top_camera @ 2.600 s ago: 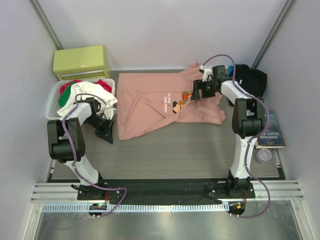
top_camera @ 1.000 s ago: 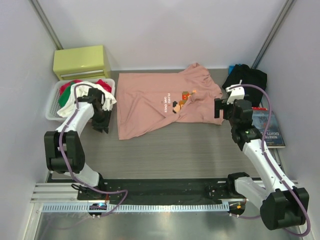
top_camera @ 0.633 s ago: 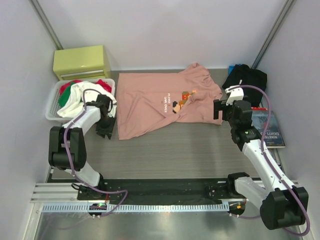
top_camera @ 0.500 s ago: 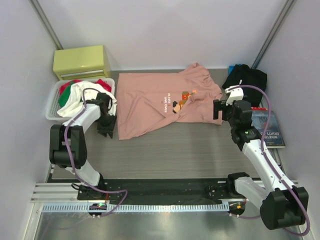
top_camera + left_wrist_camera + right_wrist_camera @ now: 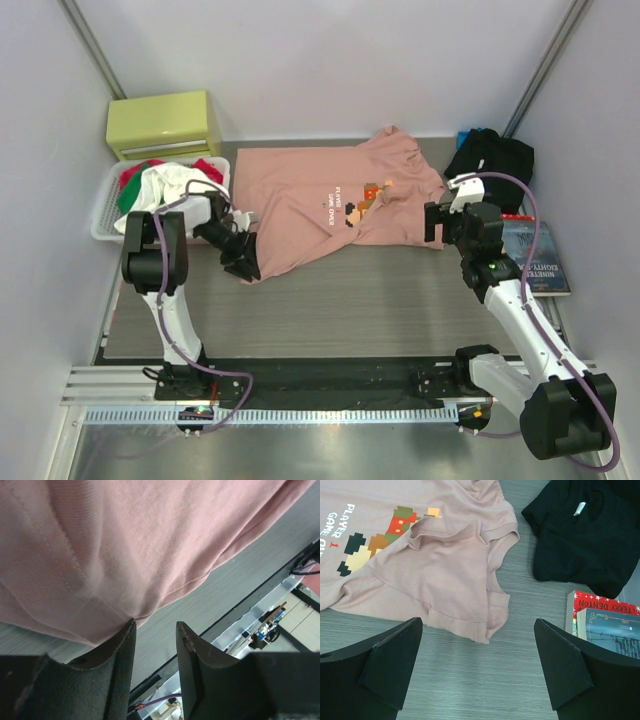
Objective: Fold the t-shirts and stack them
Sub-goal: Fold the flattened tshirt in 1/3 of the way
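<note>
Between my two arms the near half of the counter (image 5: 340, 300) lay bare — open passage from either side. The pink t-shirt (image 5: 300, 195) covered the middle, its hem corner right at my left fingers (image 5: 120, 660). On my right the black t-shirt (image 5: 575, 540) and the books (image 5: 605, 617) crowded the counter's edge; on my left stood the white basket (image 5: 98, 218) and the yellow box (image 5: 165, 122), side walls close by.

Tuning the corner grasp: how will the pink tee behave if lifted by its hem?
Probably floppy: the pink tee lies flat with soft wrinkles, so it should drape and trail. Likely light. Its thin hem may slip from a shallow pinch.
</note>
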You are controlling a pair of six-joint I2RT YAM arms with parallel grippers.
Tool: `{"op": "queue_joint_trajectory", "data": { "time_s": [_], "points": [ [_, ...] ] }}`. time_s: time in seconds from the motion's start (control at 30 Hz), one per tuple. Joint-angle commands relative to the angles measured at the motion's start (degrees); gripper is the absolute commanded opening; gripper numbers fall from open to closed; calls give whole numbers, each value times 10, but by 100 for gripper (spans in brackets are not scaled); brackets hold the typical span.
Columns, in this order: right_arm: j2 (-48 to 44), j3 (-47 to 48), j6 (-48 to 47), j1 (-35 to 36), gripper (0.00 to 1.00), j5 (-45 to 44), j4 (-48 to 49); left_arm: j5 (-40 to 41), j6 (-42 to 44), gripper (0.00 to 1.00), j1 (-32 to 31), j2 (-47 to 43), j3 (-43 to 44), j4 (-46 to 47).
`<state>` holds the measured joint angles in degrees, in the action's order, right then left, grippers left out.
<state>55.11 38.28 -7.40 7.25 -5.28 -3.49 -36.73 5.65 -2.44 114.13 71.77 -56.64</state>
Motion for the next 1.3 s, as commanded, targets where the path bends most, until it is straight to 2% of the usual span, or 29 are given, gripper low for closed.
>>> {"op": "queue_joint_trajectory", "data": {
  "time_s": [0.0,0.23,0.33,0.47,0.53,0.57,0.6,0.63,0.67,0.7,0.77,0.8,1.03,1.1,1.2,1.27],
  "points": [
    [-7,-2,-2,-3,99,11,27,-25,9,39,22,-16,-11,-12],
    [18,14,3,-3,98,20,12,-3,14,40,22,-56,-15,6],
    [14,13,-2,-3,98,28,8,43,16,40,22,-78,-12,30],
    [3,7,-9,-3,98,45,9,135,41,40,10,-162,-16,86],
    [4,2,-13,-4,98,45,10,153,48,40,-9,-199,-17,129],
    [6,2,-16,-3,97,45,10,161,47,40,-15,-256,-30,153],
    [6,1,-18,-3,64,45,10,187,36,39,-26,-282,-43,213],
    [6,2,-18,-3,8,42,9,204,31,33,-34,-309,-57,234],
    [9,6,-16,-3,1,34,-11,219,23,24,-41,-322,-52,243],
    [23,29,-17,-4,1,42,-33,223,17,0,-46,-324,-37,216],
    [32,46,-10,-4,1,47,-77,212,3,0,-47,-321,4,187],
    [20,40,-11,-3,1,82,-76,213,0,0,-51,-331,6,185],
    [-1,33,-10,-3,1,95,-74,199,-7,0,-59,-344,-17,177],
    [1,30,-13,-3,1,92,-74,209,-21,0,-62,-356,-32,207],
    [52,56,-16,-4,1,69,-93,303,-29,0,-87,-363,-41,228],
    [127,92,-13,-3,1,102,-138,319,-34,0,-90,-306,12,198]
  ]
}}
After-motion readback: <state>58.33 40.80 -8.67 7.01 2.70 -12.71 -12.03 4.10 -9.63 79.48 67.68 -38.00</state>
